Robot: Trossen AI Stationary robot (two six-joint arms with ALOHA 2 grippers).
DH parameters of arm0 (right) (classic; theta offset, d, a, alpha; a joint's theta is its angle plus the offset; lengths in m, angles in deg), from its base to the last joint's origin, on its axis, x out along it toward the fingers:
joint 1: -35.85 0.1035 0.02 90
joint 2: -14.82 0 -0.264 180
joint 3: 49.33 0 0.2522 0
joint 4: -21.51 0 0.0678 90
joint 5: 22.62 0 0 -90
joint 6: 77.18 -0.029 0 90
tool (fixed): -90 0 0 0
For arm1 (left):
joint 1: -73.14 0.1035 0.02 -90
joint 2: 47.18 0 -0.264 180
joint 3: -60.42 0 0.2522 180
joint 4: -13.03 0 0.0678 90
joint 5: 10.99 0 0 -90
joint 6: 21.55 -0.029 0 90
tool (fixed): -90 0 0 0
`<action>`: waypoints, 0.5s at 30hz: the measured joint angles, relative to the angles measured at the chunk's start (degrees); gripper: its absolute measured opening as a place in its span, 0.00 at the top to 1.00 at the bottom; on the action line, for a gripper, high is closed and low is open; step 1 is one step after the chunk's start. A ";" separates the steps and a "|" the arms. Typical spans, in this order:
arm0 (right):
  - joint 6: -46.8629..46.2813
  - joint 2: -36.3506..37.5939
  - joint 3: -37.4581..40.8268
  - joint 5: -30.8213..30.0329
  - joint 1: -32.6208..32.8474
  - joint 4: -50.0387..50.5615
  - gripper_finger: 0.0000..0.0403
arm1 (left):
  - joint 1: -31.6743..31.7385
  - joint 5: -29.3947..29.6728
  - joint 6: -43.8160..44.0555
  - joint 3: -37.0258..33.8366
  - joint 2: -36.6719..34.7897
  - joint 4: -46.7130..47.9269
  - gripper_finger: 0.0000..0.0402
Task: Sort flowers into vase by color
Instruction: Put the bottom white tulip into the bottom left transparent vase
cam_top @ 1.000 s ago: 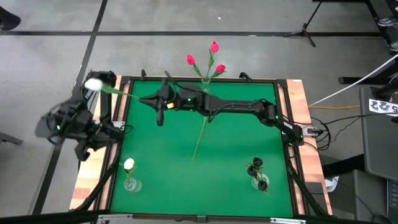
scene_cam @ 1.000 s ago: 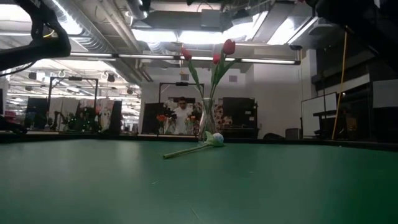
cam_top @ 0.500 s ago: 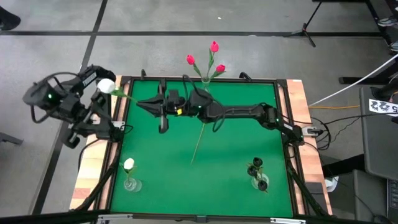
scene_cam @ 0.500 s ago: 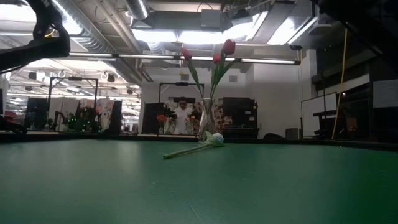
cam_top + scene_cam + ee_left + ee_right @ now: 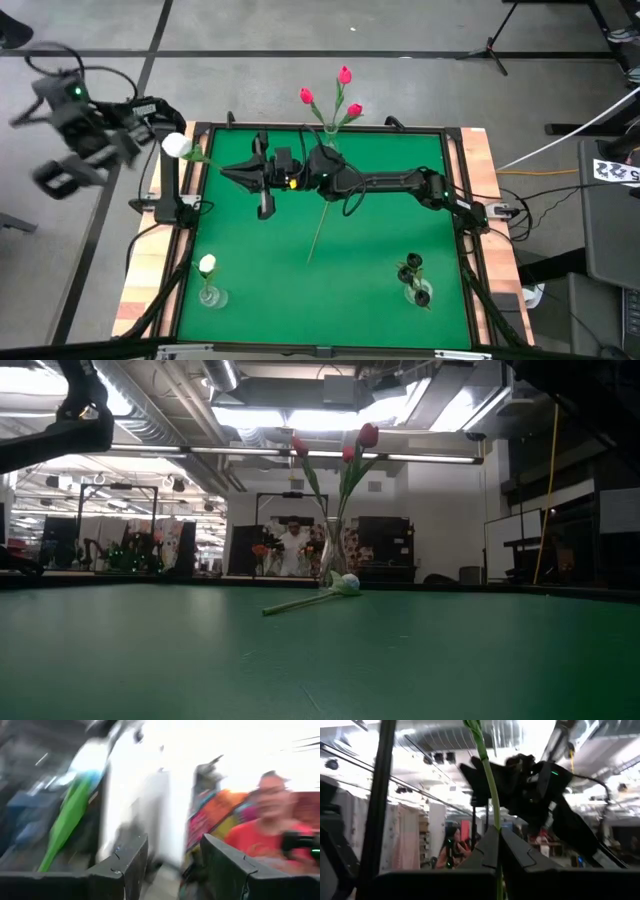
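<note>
My right gripper (image 5: pixel 226 169) reaches across the far left part of the table and is shut on a white tulip's green stem (image 5: pixel 490 780). The white head (image 5: pixel 177 146) juts out past the table's left edge. My left gripper (image 5: pixel 150 108) is off the table beyond the far left corner, open (image 5: pixel 172 845), with a green leaf (image 5: pixel 70 820) beside it, not between the fingers. Another white tulip lies on the table by its stem (image 5: pixel 318 225), its head (image 5: pixel 347 584) near the far vase. Three pink-red tulips (image 5: pixel 344 75) stand in that vase (image 5: pixel 334 560). My right gripper pinches the white tulip's stem (image 5: pixel 496 822) between its two fingertips. The fingers tilt upward and point at the table's left edge. The tulip is lifted clear and sticks out beyond the fingertips, head toward the far left.
A vase (image 5: pixel 210 296) at the near left holds one white tulip (image 5: pixel 207 264). A vase (image 5: pixel 420 293) at the near right holds black tulips (image 5: pixel 412 266). The green mat has free room in the middle. A person (image 5: pixel 270 820) is in the room beyond.
My left arm has swung up and away from the table's left edge toward the far left, off the table. My right gripper has risen a little, and the held white tulip's head has moved with it, closer to the left edge.
</note>
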State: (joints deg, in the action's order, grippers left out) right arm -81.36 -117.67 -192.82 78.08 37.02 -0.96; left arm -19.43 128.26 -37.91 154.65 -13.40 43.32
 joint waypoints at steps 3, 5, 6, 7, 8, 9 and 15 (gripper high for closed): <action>-0.22 0.04 0.00 0.54 0.00 -2.68 0.98 | 0.00 -10.00 -8.71 1.20 -0.04 -4.72 0.55; -0.31 0.37 0.00 0.93 -0.02 -2.89 0.98 | 0.07 -10.61 -10.79 1.53 -0.11 -4.37 0.55; -0.20 0.61 0.00 0.95 -0.02 -2.73 0.98 | 0.28 -10.18 -11.00 1.55 -0.07 -3.71 0.55; -0.05 0.84 0.00 0.96 -0.02 -2.61 0.98 | 0.46 -9.80 -11.26 1.52 0.00 -3.37 0.55; 0.07 1.02 0.00 0.96 -0.02 -2.75 0.98 | 0.57 -9.72 -12.18 1.51 0.13 -3.63 0.55; 0.13 1.10 0.00 0.96 -0.03 -3.19 0.98 | 0.57 -9.69 -13.66 1.72 0.31 -4.59 0.55; -0.02 1.16 0.00 2.13 -0.07 -4.21 0.98 | -1.99 -7.84 -16.62 11.83 2.13 -14.26 0.55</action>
State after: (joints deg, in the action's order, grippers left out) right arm -81.38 -116.51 -192.82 80.20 36.96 -5.17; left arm -21.42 120.42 -54.53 166.49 -11.27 29.06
